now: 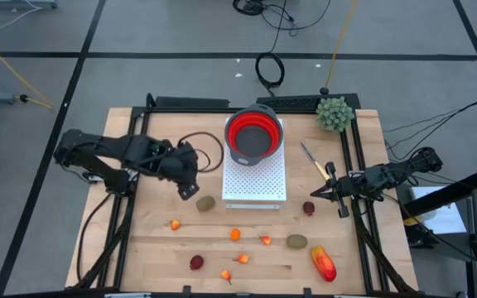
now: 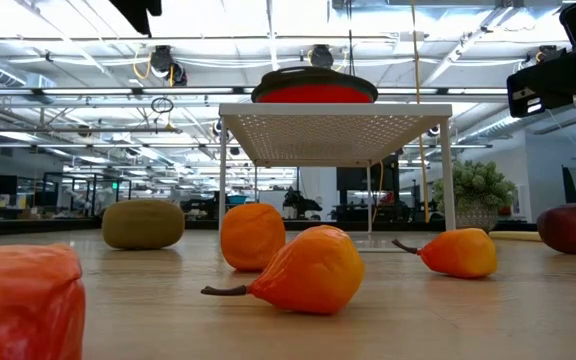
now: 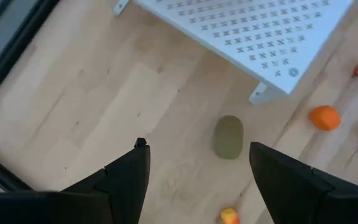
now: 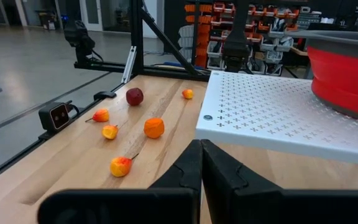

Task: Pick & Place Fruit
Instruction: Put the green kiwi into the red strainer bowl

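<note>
While left gripper [image 3: 194, 177] hangs partly open and empty above brown-green oval fruit [image 3: 228, 137], it looks light, rigid, smooth; pinch across its narrow middle.

Both arms matte black, chunky segmented links, rounded joint housings. Left arm [image 1: 122, 157] bulkier in high view, thin dark cable looping off wrist end. Right arm [image 1: 387, 175] slimmer, black cable bundle trailing at base end. Left tool [image 3: 194, 165]: two black wedge fingers [image 3: 126, 180] tapering to pointed tips, smooth plastic faces, no markings visible. Right tool [image 4: 201, 163]: same black tapered fingers, flat dark crossbar at root. No screws or labels readable.
</note>
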Controlling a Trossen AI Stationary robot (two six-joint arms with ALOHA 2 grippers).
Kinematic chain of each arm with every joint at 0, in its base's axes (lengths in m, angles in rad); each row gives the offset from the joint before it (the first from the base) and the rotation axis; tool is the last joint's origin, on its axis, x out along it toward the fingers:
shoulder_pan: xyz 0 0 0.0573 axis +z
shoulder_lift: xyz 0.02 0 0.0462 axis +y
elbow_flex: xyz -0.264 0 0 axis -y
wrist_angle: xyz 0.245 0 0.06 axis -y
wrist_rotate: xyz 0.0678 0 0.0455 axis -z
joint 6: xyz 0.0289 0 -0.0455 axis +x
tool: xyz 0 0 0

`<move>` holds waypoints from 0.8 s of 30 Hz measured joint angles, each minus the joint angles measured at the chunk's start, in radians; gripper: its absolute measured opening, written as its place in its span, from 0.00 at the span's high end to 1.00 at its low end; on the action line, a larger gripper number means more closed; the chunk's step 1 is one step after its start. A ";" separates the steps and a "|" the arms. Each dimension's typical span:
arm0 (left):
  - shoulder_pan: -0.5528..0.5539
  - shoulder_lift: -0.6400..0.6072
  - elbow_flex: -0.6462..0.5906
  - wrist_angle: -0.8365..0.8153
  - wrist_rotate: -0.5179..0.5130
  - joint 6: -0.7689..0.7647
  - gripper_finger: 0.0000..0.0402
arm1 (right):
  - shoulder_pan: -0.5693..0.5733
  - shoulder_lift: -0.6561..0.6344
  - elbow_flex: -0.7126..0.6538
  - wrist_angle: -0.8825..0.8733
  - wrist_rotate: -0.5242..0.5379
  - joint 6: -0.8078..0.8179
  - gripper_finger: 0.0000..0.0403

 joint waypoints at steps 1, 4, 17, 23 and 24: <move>-0.015 0.003 0.000 0.001 -0.019 -0.002 0.32 | 0.000 0.000 0.000 0.000 0.000 0.000 1.00; -0.057 0.006 0.000 0.004 -0.062 -0.006 0.32 | 0.000 0.000 0.000 0.000 0.000 0.000 1.00; -0.176 0.042 0.000 0.023 -0.079 -0.176 0.32 | 0.000 0.000 0.000 -0.002 0.000 0.000 1.00; -0.224 0.106 0.000 0.022 -0.070 -0.193 0.32 | 0.000 0.000 0.000 -0.004 0.000 -0.004 1.00; -0.232 0.119 0.000 0.021 -0.070 -0.184 0.32 | 0.000 0.000 0.000 -0.005 0.000 -0.004 1.00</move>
